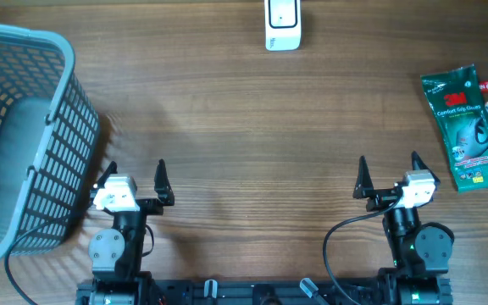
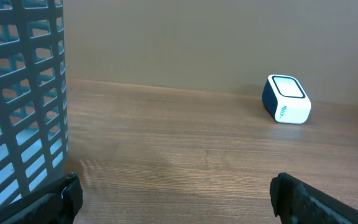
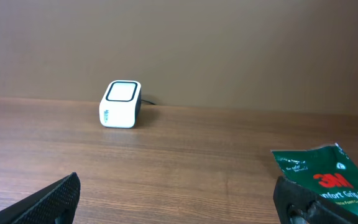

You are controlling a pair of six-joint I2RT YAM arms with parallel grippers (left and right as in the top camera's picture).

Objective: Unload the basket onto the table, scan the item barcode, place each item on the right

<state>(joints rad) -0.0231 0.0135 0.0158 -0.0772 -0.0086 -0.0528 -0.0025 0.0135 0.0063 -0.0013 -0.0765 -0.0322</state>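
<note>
My left gripper [image 1: 135,167], right gripper [image 1: 389,161]: spread, empty, ready to grasp | green packet [image 1: 467,127]: far right, nearest my right | scanner [image 1: 282,24]: top centre

The brown wood-grain table top [image 1: 252,127] is smooth with a low satin sheen, its grain streaks running across. The grey plastic lattice basket [image 1: 68,140] looks matt and moulded (its bars catch a faint light in the left wrist view). The small white and dark-blue plastic scanner box [image 3: 120,104] is smooth, and its top panel is glossy. The green printed packet [image 1: 467,127] is shiny creased film, probably plastic. The left gripper [image 1: 135,169] and right gripper [image 1: 388,163] have matt black fingers [image 1: 161,176] on smooth white housings.
</note>
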